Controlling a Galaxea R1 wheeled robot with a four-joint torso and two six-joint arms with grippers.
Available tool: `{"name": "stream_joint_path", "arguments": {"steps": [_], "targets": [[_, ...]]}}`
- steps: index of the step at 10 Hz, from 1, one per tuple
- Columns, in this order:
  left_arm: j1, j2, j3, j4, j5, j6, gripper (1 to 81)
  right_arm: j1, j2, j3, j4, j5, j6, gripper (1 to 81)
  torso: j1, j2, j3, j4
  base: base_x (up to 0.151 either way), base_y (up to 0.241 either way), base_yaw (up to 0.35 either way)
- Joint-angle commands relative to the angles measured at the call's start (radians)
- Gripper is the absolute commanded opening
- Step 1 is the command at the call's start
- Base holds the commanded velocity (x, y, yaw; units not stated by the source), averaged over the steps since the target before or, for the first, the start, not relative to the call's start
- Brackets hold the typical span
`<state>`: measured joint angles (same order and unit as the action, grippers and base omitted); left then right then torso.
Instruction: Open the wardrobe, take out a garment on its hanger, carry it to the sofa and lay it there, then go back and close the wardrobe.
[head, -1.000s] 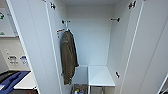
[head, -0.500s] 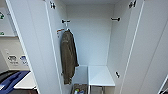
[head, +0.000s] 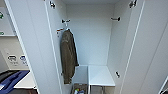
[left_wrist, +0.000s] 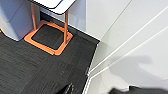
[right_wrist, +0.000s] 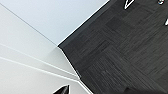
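The wardrobe (head: 90, 40) stands open in front of me, white inside, its left door (head: 30, 45) and right door (head: 150, 50) swung wide. An olive-brown jacket (head: 67, 57) hangs from a hook on the left inner wall. Black hooks (head: 65, 21) sit high on both side walls. A white panelled door (left_wrist: 135, 50) runs close by my left gripper (left_wrist: 103, 91), of which dark parts show at the picture's edge. Another white door panel (right_wrist: 25, 70) lies beside my right gripper (right_wrist: 100, 92). Neither gripper holds anything I can see.
A white step-like shelf (head: 100, 75) fills the wardrobe's lower right, and a box of small coloured things (head: 79, 90) sits at its foot. A white-topped table on an orange frame (left_wrist: 50, 37) and a grey bin (left_wrist: 12, 17) stand left. Dark carpet (right_wrist: 125, 50) covers the floor.
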<state>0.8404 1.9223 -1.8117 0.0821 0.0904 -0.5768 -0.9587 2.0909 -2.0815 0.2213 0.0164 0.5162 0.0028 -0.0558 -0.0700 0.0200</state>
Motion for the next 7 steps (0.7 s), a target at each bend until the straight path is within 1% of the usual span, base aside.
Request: {"name": "stream_joint_path", "arguments": {"steps": [1, 2, 3, 4, 5, 7], "targets": [[-0.247, -0.066, -0.049, -0.05, 0.215, -0.022, 81.1, 0.281, -0.078, -0.038, 0.015, -0.189, 0.081, 81.1, 0.0, 0.0, 0.0, 0.0, 0.0, 0.0, 0.0], [-0.28, -0.036, -0.07, -0.067, 0.25, -0.021, 81.1, 0.327, -0.07, 0.003, 0.05, -0.225, 0.082, 81.1, 0.0, 0.0, 0.0, 0.0, 0.0, 0.0, 0.0], [-0.303, -0.011, -0.08, -0.076, 0.273, -0.021, 81.1, 0.347, -0.061, 0.051, 0.082, -0.243, 0.082, 81.1, 0.0, 0.0, 0.0, 0.0, 0.0, 0.0, 0.0], [-0.315, 0.032, -0.074, -0.082, 0.293, -0.022, 81.1, 0.352, -0.041, 0.132, 0.098, -0.251, 0.082, 81.1, 0.0, 0.0, 0.0, 0.0, 0.0, 0.0, 0.0], [-0.317, 0.08, -0.074, -0.087, 0.304, -0.021, 81.1, 0.347, -0.019, 0.198, 0.096, -0.251, 0.081, 81.1, 0.001, 0.001, -0.001, 0.0, 0.0, 0.0, 0.0], [-0.317, 0.217, -0.087, -0.076, 0.316, -0.021, 81.1, 0.303, 0.004, 0.366, 0.092, -0.234, 0.071, 81.1, 0.001, 0.001, -0.001, 0.0, 0.0, 0.0, 0.0]]}}
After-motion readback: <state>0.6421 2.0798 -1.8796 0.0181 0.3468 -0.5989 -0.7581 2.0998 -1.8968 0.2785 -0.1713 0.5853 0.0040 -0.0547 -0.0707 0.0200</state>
